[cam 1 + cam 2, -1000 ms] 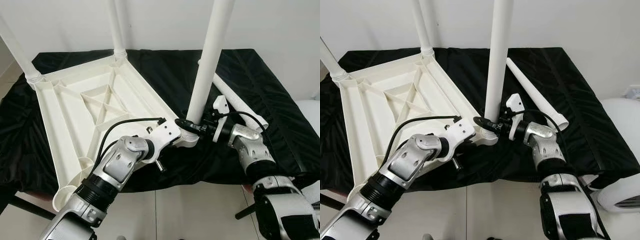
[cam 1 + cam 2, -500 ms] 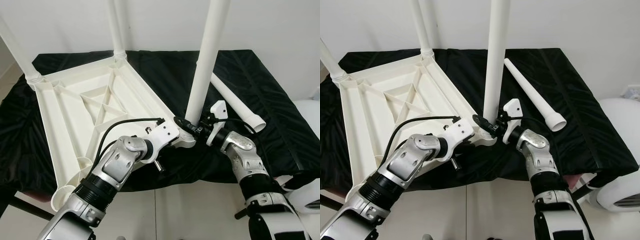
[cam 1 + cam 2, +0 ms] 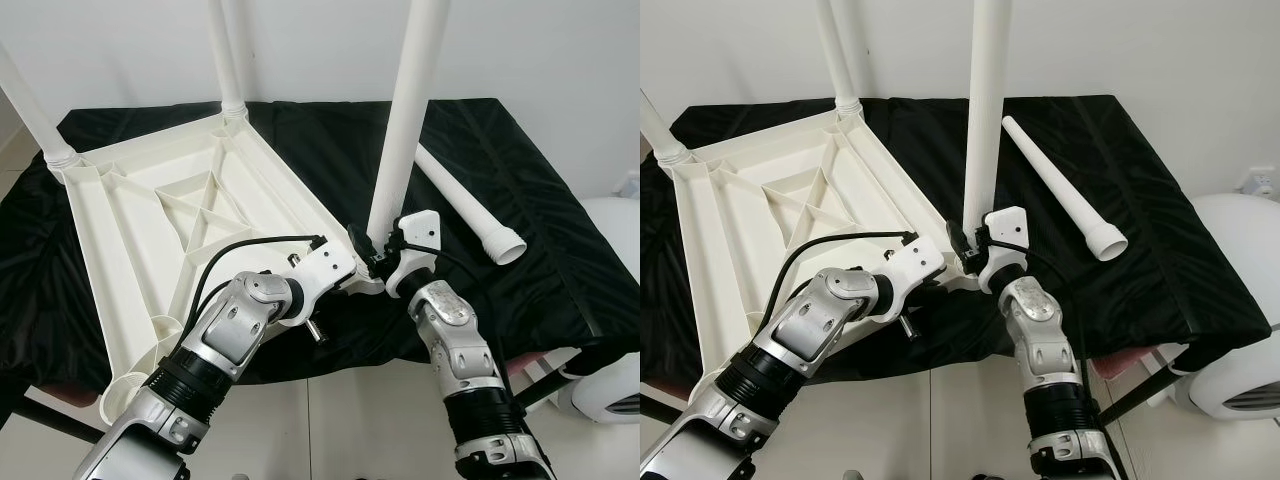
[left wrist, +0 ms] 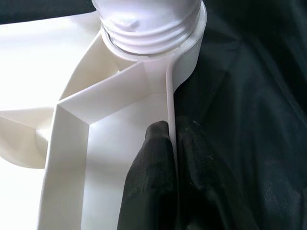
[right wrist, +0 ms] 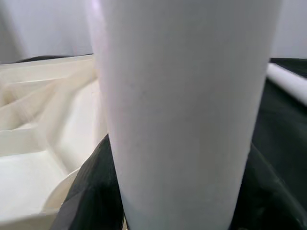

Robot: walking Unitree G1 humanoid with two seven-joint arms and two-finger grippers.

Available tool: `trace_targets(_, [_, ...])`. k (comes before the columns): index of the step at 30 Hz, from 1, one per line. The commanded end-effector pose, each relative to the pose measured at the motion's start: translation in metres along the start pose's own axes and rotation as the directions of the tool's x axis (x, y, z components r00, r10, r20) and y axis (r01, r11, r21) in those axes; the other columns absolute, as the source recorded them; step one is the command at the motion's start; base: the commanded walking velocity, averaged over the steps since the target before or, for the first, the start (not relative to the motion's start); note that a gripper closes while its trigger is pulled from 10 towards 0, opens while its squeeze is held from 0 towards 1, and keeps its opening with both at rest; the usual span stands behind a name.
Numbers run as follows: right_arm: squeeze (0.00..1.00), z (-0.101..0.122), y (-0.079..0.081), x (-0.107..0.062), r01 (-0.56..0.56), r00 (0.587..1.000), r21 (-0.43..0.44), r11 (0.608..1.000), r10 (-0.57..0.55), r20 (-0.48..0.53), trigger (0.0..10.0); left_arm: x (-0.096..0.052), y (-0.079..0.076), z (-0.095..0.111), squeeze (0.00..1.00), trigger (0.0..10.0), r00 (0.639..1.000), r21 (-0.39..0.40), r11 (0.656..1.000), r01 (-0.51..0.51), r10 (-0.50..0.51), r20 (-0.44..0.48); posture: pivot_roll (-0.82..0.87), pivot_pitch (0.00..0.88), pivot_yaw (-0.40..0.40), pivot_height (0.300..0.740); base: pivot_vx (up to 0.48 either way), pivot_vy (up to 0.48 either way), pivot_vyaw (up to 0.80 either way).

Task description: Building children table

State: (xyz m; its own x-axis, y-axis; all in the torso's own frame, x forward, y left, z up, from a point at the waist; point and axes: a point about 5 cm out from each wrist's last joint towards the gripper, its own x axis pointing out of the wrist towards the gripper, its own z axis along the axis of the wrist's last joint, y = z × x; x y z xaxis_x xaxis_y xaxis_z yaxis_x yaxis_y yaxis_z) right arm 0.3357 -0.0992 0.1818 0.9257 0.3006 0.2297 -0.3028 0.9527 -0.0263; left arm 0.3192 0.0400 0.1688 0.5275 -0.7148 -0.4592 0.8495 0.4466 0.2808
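Observation:
A white plastic tabletop (image 3: pixel 180 220) lies upside down on a black cloth. Two legs (image 3: pixel 222 50) stand in its far corners. A third leg (image 3: pixel 405 120) stands upright in the near right corner socket (image 4: pixel 148 24). My right gripper (image 3: pixel 375 252) is shut on this leg just above its base, and the leg (image 5: pixel 187 110) has a black finger (image 5: pixel 91 191) on each side. My left gripper (image 4: pixel 171 132) is shut on the tabletop's thin rim right beside that socket. A fourth leg (image 3: pixel 1060 190) lies loose on the cloth to the right.
The black cloth (image 3: pixel 520 260) covers a low stand, with tiled floor (image 3: pixel 350 420) below its near edge. An empty socket (image 3: pixel 125 390) sits at the tabletop's near left corner. A white rounded appliance (image 3: pixel 1230 300) stands on the floor at the right.
My right forearm has swung from the right side round to the near side of the leg's base, with the gripper staying on the leg. The left gripper keeps its hold on the rim.

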Motion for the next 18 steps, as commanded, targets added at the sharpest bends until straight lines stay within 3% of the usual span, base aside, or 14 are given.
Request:
trace_targets(1, [0.00,-0.005,0.002,0.000,0.089,0.996,0.016,0.996,-0.088,-0.032,0.0,0.004,-0.005,-0.003,0.00,10.0,1.000,0.008,1.000,-0.001,0.001,-0.020,-0.10,0.129,0.032,0.740,0.000,0.000,0.00])
trace_targets(6, [0.00,-0.004,0.013,0.001,0.178,0.983,-0.003,0.984,-0.178,-0.046,0.0,0.004,-0.005,-0.002,0.00,10.0,1.000,0.008,1.000,-0.004,0.004,-0.017,-0.10,0.131,0.029,0.740,0.000,0.000,0.00])
trace_targets(12, [0.00,-0.006,0.020,0.000,0.209,0.975,0.004,0.978,-0.208,-0.073,0.0,0.003,-0.005,-0.002,0.00,10.0,1.000,0.006,1.000,-0.005,0.005,-0.018,-0.10,0.132,0.031,0.740,0.000,0.000,0.00])
trace_targets(13, [0.00,-0.006,0.020,-0.001,0.216,0.973,0.005,0.976,-0.215,-0.081,0.9,0.003,-0.005,-0.002,0.00,10.0,1.000,0.006,1.000,-0.004,0.004,-0.018,-0.10,0.135,0.032,0.740,0.000,0.000,0.00])
trace_targets(14, [0.00,-0.006,0.018,-0.001,0.209,0.975,0.008,0.978,-0.208,-0.084,10.0,0.003,-0.005,-0.003,0.00,10.0,1.000,0.005,1.000,-0.004,0.004,-0.019,-0.10,0.135,0.032,0.740,0.000,0.000,0.00])
trace_targets(18, [0.00,-0.006,0.014,0.000,0.164,0.983,0.012,0.986,-0.162,-0.083,10.0,0.003,-0.005,-0.003,0.00,10.0,1.000,0.005,1.000,-0.004,0.004,-0.020,-0.10,0.134,0.032,0.740,0.000,0.000,0.00])
